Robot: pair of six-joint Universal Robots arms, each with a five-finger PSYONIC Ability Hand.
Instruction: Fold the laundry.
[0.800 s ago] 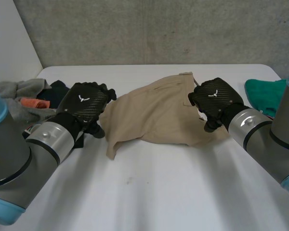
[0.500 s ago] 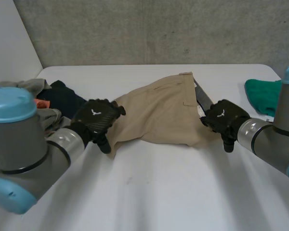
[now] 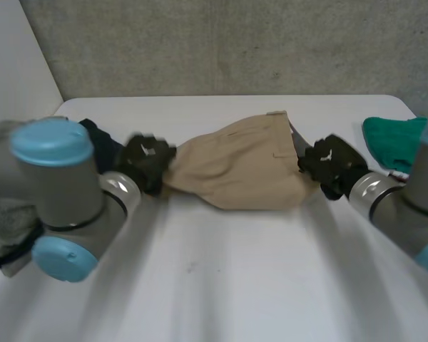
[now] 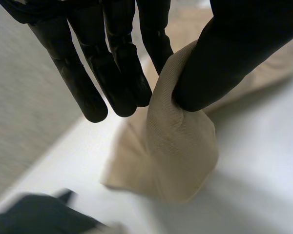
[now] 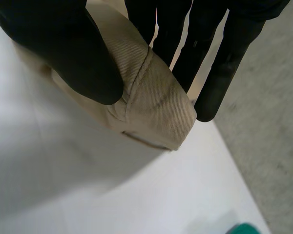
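- A beige twill garment [image 3: 235, 171], with a stitched seam and a small pocket line on its upper face, is bunched into a wide, rounded shape on the white table [image 3: 221, 285], stretched between the two black hands.
- The left hand [image 3: 148, 160] is at the garment's left end. In the left wrist view its thumb [image 4: 234, 53] presses a folded corner of the beige cloth [image 4: 180, 146] against the nearest fingers [image 4: 151, 44], so the hand is pinched on the garment; its other fingers hang straight beside the fold.
- The right hand [image 3: 328, 165] is at the garment's right end. In the right wrist view its thumb [image 5: 58, 53] lies on a hemmed, stitched edge of the cloth [image 5: 156, 102], with the fingers [image 5: 224, 63] behind it, so this hand also grips the garment.
- Whether the garment's lower edge rests on the table or hangs just above it cannot be told.
- A teal green cloth [image 3: 392, 139] lies to the right of the garment, beyond the right hand and apart from it.
- A dark, nearly black piece of clothing [image 3: 103, 142] lies to the left of the garment, just behind the left hand.
- A grey cloth [image 3: 0, 214] lies farther left of the garment, partly hidden by the left arm.
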